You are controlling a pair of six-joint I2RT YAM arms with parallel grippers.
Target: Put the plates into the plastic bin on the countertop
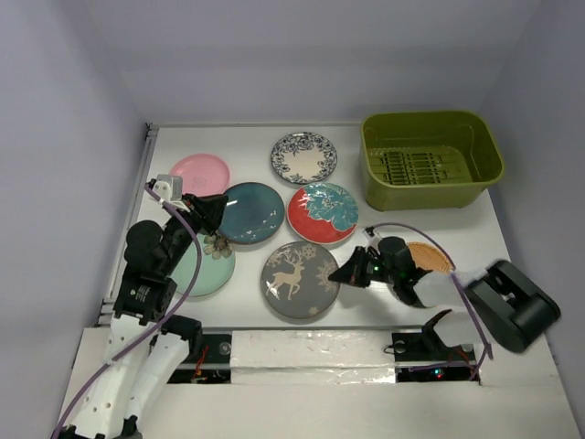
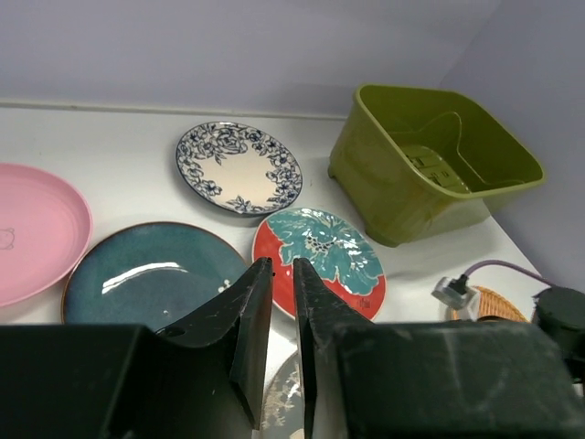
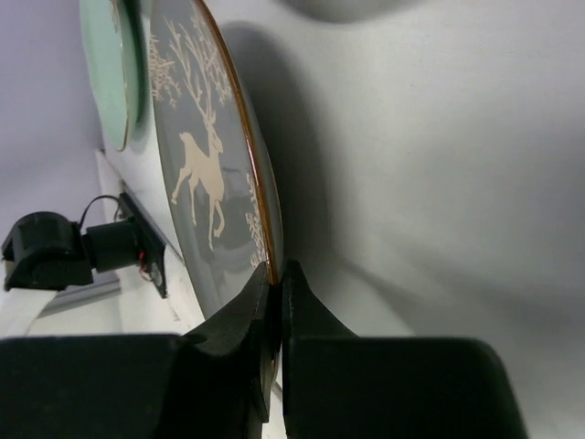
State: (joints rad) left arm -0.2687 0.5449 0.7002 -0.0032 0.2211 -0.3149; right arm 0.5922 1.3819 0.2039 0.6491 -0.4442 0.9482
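Along the far right of the bench [image 1: 242, 142], the plastic bin [image 1: 430, 163] is sitting mouth up, its long side running left to right, and only its slotted base is showing inside. Left of it the plates are lying face up in a loose cluster. The pink plate [image 1: 200, 174] and the blue-white patterned plate [image 1: 303, 157] are lying farthest back. The dark teal plate [image 1: 251, 212] and the red plate with the teal flower [image 1: 322, 212] are sitting side by side in the middle. The mint plate [image 1: 208, 273] and the grey deer plate [image 1: 297, 279] are lying nearest the arms, the deer's antlers pointing toward the far edge.

The right gripper [image 3: 277, 274] is clamping together on that plate's right rim; whether the edge is lifting off the bench I cannot tell. The left gripper [image 2: 281, 267] is hanging at the dark teal plate's left edge, fingers a slim gap apart with nothing between them.

The left arm [image 1: 151, 265] is covering part of the mint plate. The right arm [image 1: 501, 306] is hiding much of the orange-brown plate [image 1: 431, 258] at the bench's right front.
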